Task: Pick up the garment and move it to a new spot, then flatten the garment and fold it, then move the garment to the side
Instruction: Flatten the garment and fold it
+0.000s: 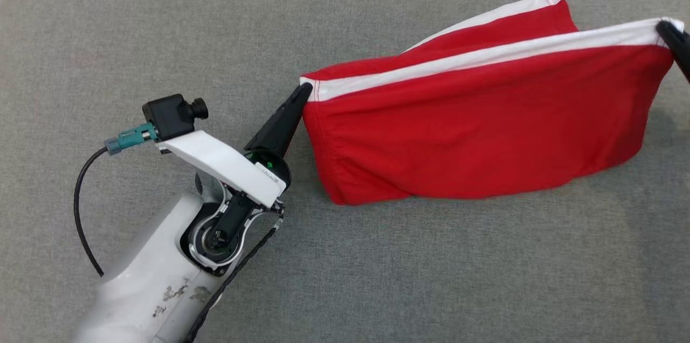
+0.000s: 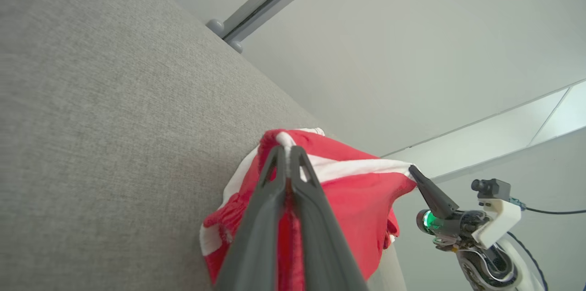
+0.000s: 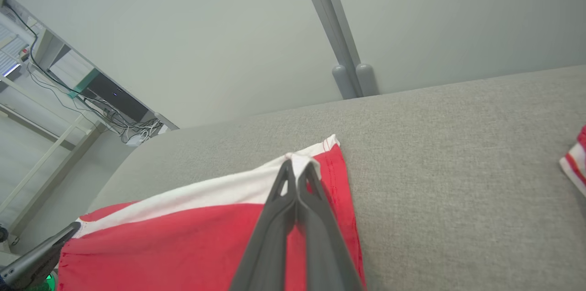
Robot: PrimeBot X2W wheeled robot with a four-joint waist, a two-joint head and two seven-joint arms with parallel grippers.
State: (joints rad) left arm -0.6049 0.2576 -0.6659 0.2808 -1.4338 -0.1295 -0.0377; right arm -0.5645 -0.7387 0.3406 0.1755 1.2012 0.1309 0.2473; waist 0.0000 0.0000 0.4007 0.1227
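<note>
**A:** What sits closest to the head camera?

**B:** The pale left forearm, coming up from the lower left, with a small black wrist camera (image 1: 172, 114) on a white bracket and a dark cable (image 1: 81, 208) looping off it.
Just past that is the left pincer (image 1: 305, 89), its two dark fingers pressed together on one corner of the garment (image 1: 474, 127).

**A:** So it is holding, not gaping?

**B:** Yes, it is clamped on the cloth.
The left wrist view shows the fingers meeting at their tips, with red fabric and the end of the white band (image 1: 485, 54) pinched between them.

**A:** And where is the garment?

**B:** It is over the grey fabric-covered surface (image 1: 377, 278), right of centre in the head view.
It is red, and the white band along its top edge is pulled into a straight line between the two pincers.
The red cloth sags below that line in a loose pouch.
I cannot tell whether its lowest fold touches the surface.

**A:** And the far corner?

**B:** The right pincer (image 1: 667, 29) has it at the right edge of the head view.
In its own wrist view the fingers are closed flat against each other on the white corner.

**A:** Anything beyond that?

**B:** A second red-and-white cloth (image 3: 576, 163) lies on the surface, well apart from the garment.
Behind the surface's back edge, a grey rail (image 3: 336, 30) runs up a pale wall (image 3: 206, 30).
There is shelving with tangled wires (image 3: 116, 115) off to one side.
</note>
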